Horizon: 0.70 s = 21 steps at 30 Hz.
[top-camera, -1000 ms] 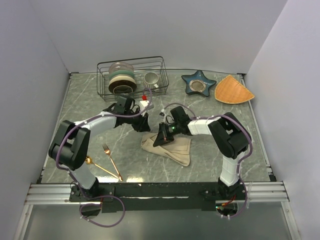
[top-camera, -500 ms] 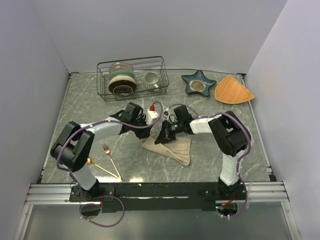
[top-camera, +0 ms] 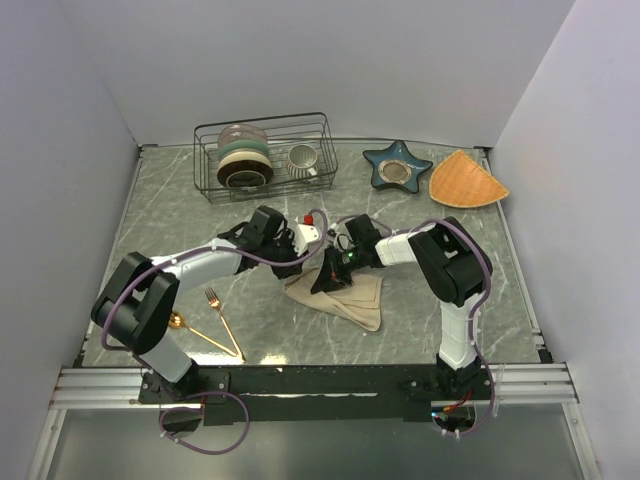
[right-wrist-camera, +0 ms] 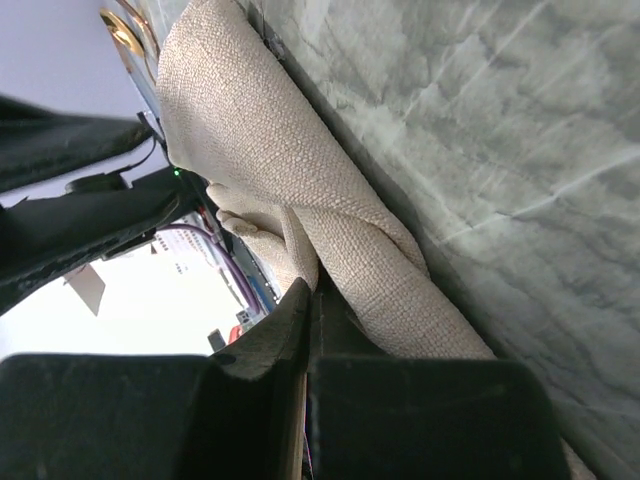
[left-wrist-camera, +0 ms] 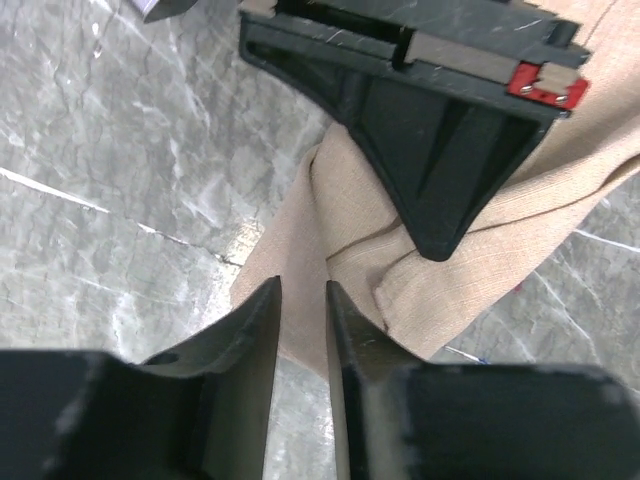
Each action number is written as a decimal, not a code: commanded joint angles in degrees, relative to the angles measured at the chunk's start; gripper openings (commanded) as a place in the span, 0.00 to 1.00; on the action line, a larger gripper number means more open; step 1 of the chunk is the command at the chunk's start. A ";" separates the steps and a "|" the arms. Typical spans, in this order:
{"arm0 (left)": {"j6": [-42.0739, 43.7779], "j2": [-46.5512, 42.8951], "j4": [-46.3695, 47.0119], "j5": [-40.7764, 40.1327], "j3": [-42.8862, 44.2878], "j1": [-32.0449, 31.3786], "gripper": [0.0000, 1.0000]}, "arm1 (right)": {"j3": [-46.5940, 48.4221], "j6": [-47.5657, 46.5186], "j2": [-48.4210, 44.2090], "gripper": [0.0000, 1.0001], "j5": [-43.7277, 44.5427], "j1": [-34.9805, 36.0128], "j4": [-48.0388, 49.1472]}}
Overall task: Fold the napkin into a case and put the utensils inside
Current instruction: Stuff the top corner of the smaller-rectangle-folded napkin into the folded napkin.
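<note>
Now right claw [right-wrist-camera: 308, 288] pinches napkin [right-wrist-camera: 262, 140]; left claw [left-wrist-camera: 302, 290] slightly parted over it

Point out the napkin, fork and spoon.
napkin [top-camera: 358, 302]: top external view, middle of the folded cloth.
fork [top-camera: 224, 325]: top external view, mid-handle.
spoon [top-camera: 205, 337]: top external view, mid-handle.
</note>
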 commanded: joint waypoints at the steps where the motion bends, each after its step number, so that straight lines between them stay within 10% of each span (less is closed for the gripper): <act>1: 2.92 -1.57 -0.94 -0.19 -0.08 -1.42 0.26 | 1.49 -0.36 1.21 0.00 1.11 -0.49 -1.36; 21: 6.17 2.47 -2.26 -4.68 0.79 -3.18 0.22 | 3.34 -2.38 -0.81 0.00 1.11 -1.02 -3.91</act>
